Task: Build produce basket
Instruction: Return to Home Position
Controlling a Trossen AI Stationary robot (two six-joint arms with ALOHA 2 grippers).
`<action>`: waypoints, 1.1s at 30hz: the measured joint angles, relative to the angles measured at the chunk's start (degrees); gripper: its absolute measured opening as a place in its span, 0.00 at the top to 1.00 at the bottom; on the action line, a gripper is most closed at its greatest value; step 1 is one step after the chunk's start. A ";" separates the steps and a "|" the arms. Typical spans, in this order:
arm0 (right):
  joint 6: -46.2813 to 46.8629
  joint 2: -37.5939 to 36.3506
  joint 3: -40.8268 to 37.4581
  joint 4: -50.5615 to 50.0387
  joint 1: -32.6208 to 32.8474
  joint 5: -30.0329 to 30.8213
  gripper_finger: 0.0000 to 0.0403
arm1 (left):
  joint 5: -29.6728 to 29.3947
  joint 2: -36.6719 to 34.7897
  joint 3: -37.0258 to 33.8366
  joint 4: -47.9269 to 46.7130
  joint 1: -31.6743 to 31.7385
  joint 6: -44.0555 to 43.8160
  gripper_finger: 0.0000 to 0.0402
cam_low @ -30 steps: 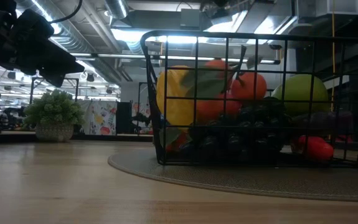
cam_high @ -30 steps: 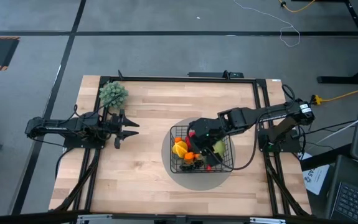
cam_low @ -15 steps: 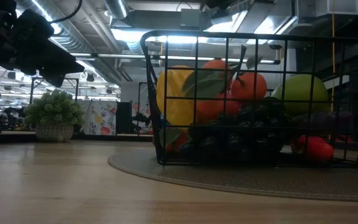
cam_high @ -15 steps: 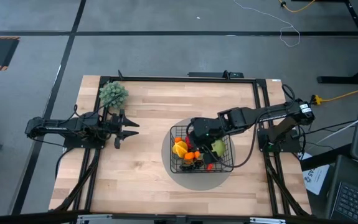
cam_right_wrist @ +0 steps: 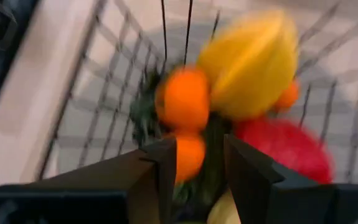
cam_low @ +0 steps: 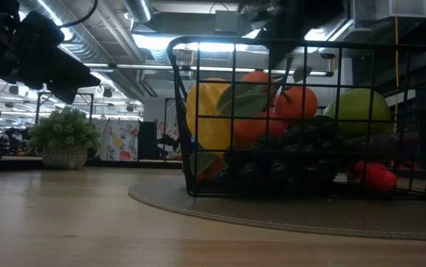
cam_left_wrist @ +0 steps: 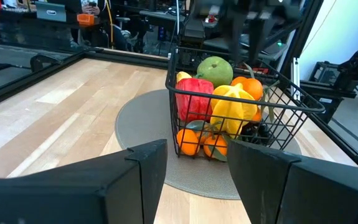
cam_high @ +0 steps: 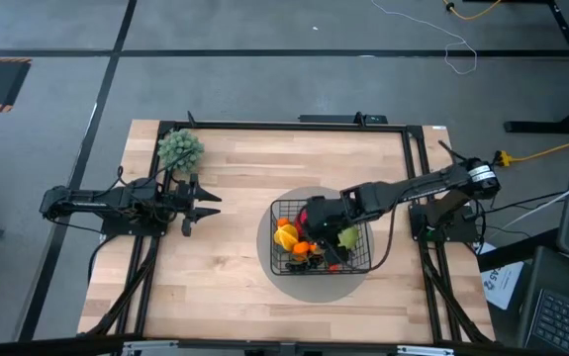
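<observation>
The black wire basket (cam_high: pixel 276 259) stands on a grey round disc (cam_high: pixel 319 287) right of the table's middle. Its produce includes a yellow fruit (cam_right_wrist: pixel 250 62), orange clusters (cam_right_wrist: pixel 183 99), a red pepper (cam_left_wrist: pixel 193 99), a green fruit (cam_left_wrist: pixel 214 67) and dark grapes (cam_left_wrist: pixel 256 132). My right gripper (cam_right_wrist: pixel 200 168) hangs open just above the pile, pointing steeply down at the orange clusters, with nothing between its fingers. My left gripper (cam_left_wrist: pixel 197 180) waits open at the table's left side, level and pointing at the basket.
A small potted plant (cam_high: pixel 179 148) stands at the far left corner, beside my left arm. Bare wood lies between my left gripper and the disc, and along the near edge. Black frame rails (cam_high: pixel 418 158) run along the table's sides.
My right gripper has come down toward the basket and tipped more steeply; in the low view it now shows as a dark shape over the basket's top rim. The produce and the basket have kept still.
</observation>
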 joint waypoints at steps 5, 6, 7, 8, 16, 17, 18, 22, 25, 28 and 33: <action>1.10 -6.44 -13.20 8.27 -0.45 -0.01 0.70 | 0.00 0.00 0.00 0.01 -0.01 0.00 0.61; 2.05 -7.93 -16.14 10.24 -0.65 0.00 0.70 | 0.02 0.00 0.00 -0.01 -0.01 0.00 0.61; 3.02 -9.60 -19.02 13.22 -0.82 0.06 0.70 | 0.00 0.00 0.00 -0.01 -0.01 0.00 0.61; 4.23 -11.56 -21.82 16.19 -0.95 0.06 0.70 | 0.00 0.00 0.00 -0.01 0.00 0.00 0.61; 11.97 -30.00 -42.78 30.53 -1.04 4.89 0.70 | 0.00 0.00 0.00 -0.01 0.03 0.00 0.61; 12.69 -32.56 -45.25 32.52 -1.03 5.29 0.70 | 0.03 0.00 0.00 -0.01 0.06 0.00 0.61; 12.72 -35.11 -47.83 34.70 -1.01 5.27 0.70 | 0.02 0.00 0.00 -0.01 0.06 0.00 0.61; 12.34 -45.99 -57.72 44.64 -1.01 5.17 0.70 | 0.02 0.00 0.00 -0.01 0.06 0.00 0.61; 11.32 -53.74 -64.31 50.71 -1.01 5.15 0.70 | 0.02 0.00 0.00 -0.01 0.06 0.00 0.61; 11.19 -61.25 -68.61 52.77 -1.01 5.14 0.70 | 0.04 0.00 0.00 -0.01 0.06 0.00 0.61; 11.31 -71.61 -71.95 50.82 -1.01 5.02 0.70 | 0.02 0.00 0.00 -0.01 0.06 0.00 0.61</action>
